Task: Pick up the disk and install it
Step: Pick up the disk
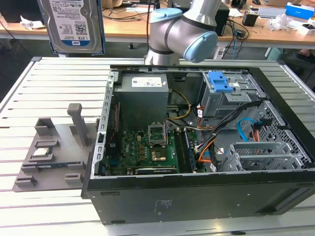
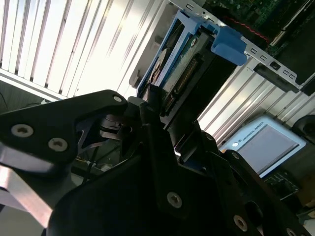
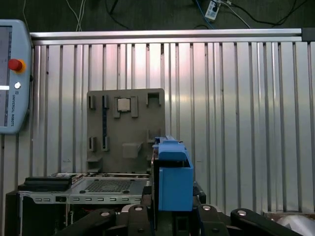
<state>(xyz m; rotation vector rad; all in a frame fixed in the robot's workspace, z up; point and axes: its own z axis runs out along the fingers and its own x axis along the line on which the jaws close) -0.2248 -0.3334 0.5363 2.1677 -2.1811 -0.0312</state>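
Observation:
The disk (image 1: pixel 71 24), silver with a white label and blue side rails, hangs upright in the air above the slatted table at the exterior view's far left, well clear of the open computer case (image 1: pixel 197 196). In the second wrist view my gripper (image 2: pixel 157 108) is shut on the disk (image 2: pixel 182 64), its black fingers (image 2: pixel 150 96) clamped on the near end. The first wrist view shows the disk (image 3: pixel 172 182) edge-on, rising from the gripper (image 3: pixel 170 216). The grey drive cage (image 1: pixel 224 98) with its blue latch (image 1: pixel 219 81) sits at the case's back right.
A grey fixture plate (image 1: pixel 54 152) holding a chip (image 1: pixel 42 151) and a memory stick lies left of the case, and appears in the first wrist view as the fixture plate (image 3: pixel 125 130). Cables cross the case interior. A teach pendant (image 3: pixel 10 76) lies on the slats.

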